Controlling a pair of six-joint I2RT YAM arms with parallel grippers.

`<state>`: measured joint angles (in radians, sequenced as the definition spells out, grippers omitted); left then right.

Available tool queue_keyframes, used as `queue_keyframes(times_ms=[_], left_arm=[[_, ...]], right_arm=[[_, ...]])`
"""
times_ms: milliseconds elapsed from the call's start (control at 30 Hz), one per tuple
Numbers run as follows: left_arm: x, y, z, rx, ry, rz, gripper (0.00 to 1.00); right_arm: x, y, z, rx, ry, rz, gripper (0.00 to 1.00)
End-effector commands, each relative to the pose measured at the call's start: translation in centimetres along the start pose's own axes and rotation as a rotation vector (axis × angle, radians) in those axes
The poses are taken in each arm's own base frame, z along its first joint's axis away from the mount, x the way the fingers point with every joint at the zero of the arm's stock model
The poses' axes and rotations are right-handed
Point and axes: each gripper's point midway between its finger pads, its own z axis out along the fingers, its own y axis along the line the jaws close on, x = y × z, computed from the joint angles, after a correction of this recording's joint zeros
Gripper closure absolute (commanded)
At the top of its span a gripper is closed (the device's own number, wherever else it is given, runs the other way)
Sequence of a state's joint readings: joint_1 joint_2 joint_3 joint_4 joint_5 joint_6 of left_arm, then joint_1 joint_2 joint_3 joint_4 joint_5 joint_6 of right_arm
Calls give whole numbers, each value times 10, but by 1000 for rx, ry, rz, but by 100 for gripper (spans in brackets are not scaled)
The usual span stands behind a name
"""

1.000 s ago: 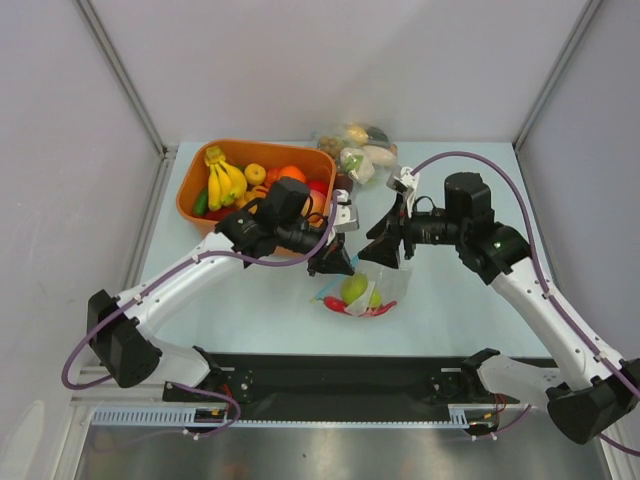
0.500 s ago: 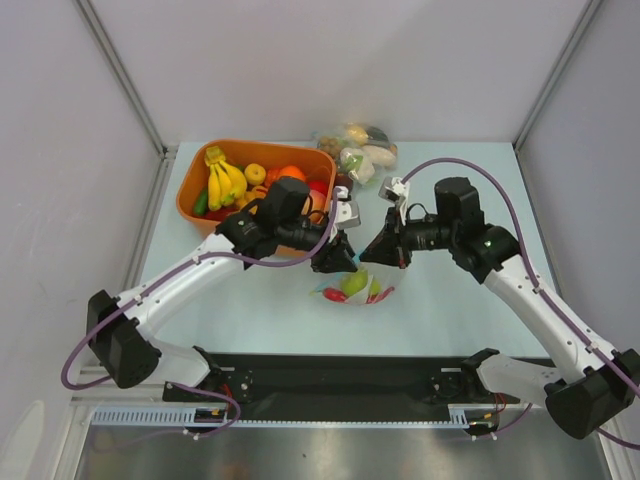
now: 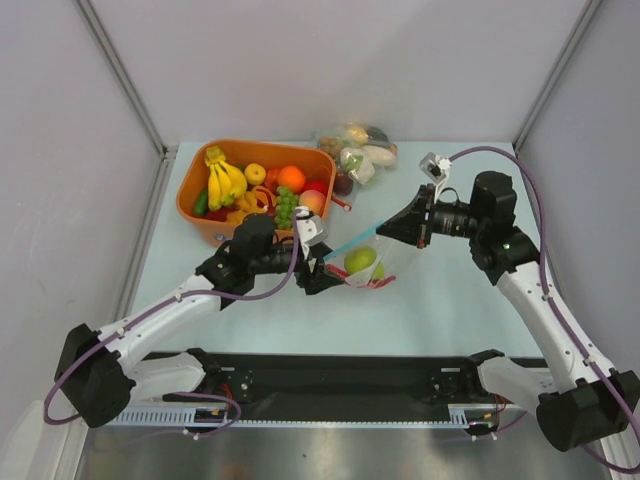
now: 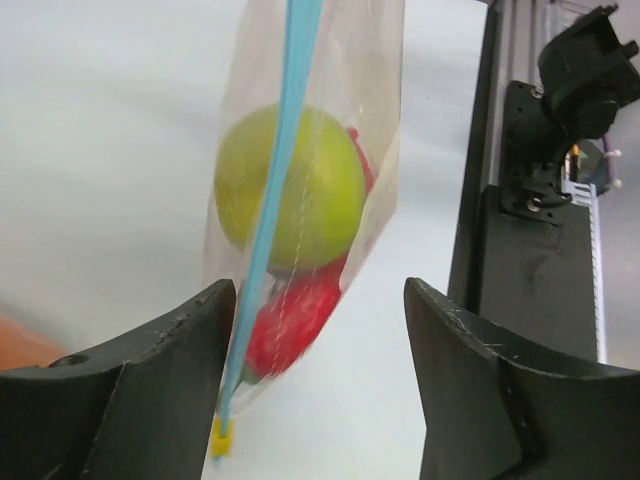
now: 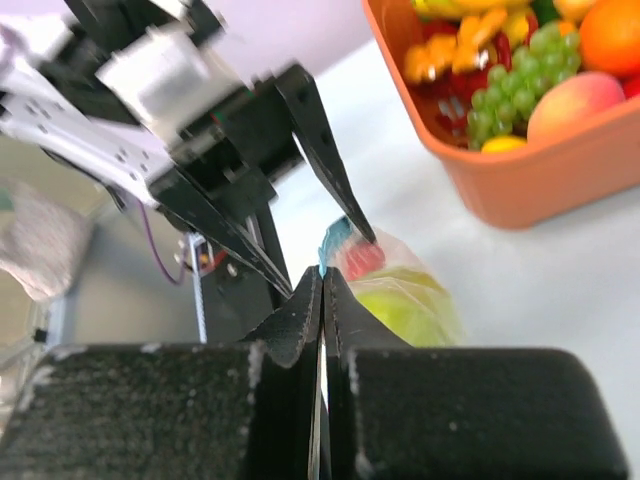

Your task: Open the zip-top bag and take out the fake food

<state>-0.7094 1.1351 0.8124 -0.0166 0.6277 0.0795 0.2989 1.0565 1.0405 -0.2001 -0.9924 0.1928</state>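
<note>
Left jaws now apart; right jaws on zip-top bag [image 3: 386, 262]

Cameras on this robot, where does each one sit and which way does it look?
Top external: above and behind the robot, looking down at the pale table; left arm and right arm show.
Left wrist: looks through its open left gripper at the small clear zip-top bag.
Right wrist: looks past its shut right gripper toward the orange plastic tub.
Shared: all see the bag.
</note>
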Motion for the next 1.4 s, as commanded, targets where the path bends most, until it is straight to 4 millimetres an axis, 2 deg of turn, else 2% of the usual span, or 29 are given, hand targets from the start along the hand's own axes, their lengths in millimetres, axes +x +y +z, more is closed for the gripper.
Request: queue_keyframes(times_ms=[0, 100, 200, 300, 500, 533, 567, 633, 667, 833, 900, 933, 1000, 1033, 1100, 1133, 1267, 1333, 1367], left_arm=[[-25, 12, -5, -68, -136, 20, 26], [-8, 22, -4, -117, -127, 6, 25], [-11, 27, -7, -154, -170, -8, 25], [-5, 34, -10, -197, -193, -15, 25], [-7, 31, -9, -173, -233, -22, 27], [-10, 31, -9, -169, -249, -14, 30], [-11, 30, -9, -167, -254, -15, 41], [-14, 30, -10, -167, -266, -9, 52], [-15, 29, -10, -162, -268, -6, 63], [-12, 22, -10, -125, -233, -1, 91], [-16, 16, -10, -90, -218, 18, 99], [-9, 13, -10, -73, -178, 3, 100], [-8, 5, -11, -24, -117, 15, 100], [-8, 4, -11, -10, -92, 36, 100], [-9, -2, -13, 14, -25, 14, 100], [-7, -3, -11, 24, 5, 10, 100], [-6, -15, -11, 73, 104, 35, 100], [-5, -23, -13, 97, 163, 33, 100], [2, -21, -10, 103, 202, 42, 100]], right_arm=[[-27, 19, -9, -81, -86, -32, 100], [-35, 23, -14, -105, -110, -43, 100], [-37, 27, -17, -118, -114, -43, 100], [-38, 29, -20, -117, -117, -38, 100], [-39, 32, -23, -126, -119, -34, 100], [-38, 32, -23, -128, -116, -30, 100], [-38, 32, -23, -125, -117, -29, 100], [-35, 30, -22, -123, -108, -20, 100], [-34, 28, -22, -115, -106, -16, 100], [-23, 20, -22, -90, -88, -5, 100], [-16, 16, -21, -77, -74, 24, 100], [-11, 11, -21, -54, -60, 33, 100], [-5, -1, -22, 13, -46, 28, 100], [2, -7, -24, 53, -15, 17, 87], [5, -20, -29, 150, 0, -2, 72], [11, -23, -32, 182, 23, 4, 61], [-6, -21, -43, 267, -17, -93, 47], [-11, -12, -44, 263, -31, -134, 42], [-9, -5, -39, 240, -19, -147, 41]])
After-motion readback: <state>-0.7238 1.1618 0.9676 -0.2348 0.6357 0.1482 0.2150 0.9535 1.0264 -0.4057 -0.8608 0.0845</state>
